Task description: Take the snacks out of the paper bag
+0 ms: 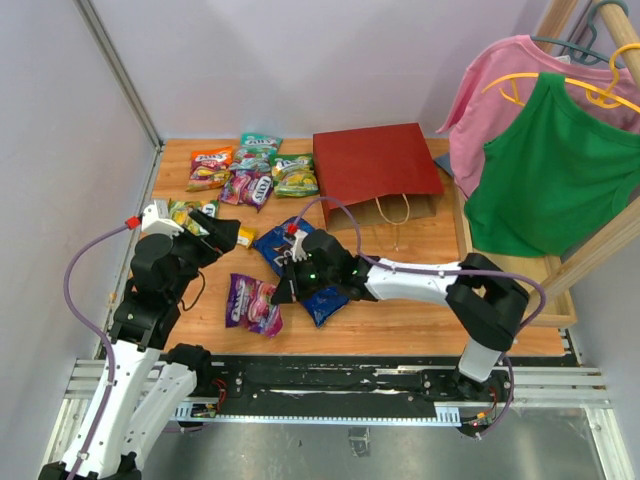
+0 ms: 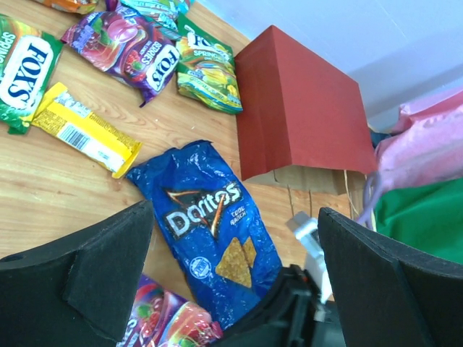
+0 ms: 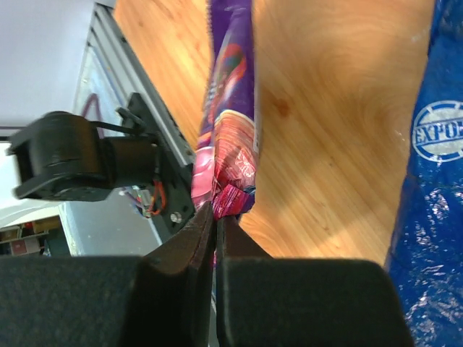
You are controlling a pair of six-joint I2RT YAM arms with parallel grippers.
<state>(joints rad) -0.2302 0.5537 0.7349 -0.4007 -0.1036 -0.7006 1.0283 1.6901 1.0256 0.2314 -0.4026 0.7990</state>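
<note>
You had the right gripper (image 3: 217, 215) pinched shut on the purple packet's (image 1: 252, 302) corner, probably parking it near the front, well clear of the paper bag (image 1: 375, 165) lying flat at the back. Left gripper (image 1: 222, 236) hovered spread wide and empty near the Doritos bag (image 2: 210, 224).

- The top view is fixed high behind the arm bases, which sit at the frame's lower edge. It looks down and forward over the whole bench (image 1: 420, 325) to the back wall.
- The left wrist view is raised above the bench and looks obliquely forward. The left tool (image 2: 235, 213) frames its lower corners, with the Doritos bag (image 2: 210, 238) at centre and the paper bag (image 2: 300, 108) at upper right.
- The right wrist view sits very low and close, with the right tool (image 3: 215, 213) at the bottom and the purple packet (image 3: 230, 130) just ahead.
- All three views share the Doritos bag and the purple packet.
</note>
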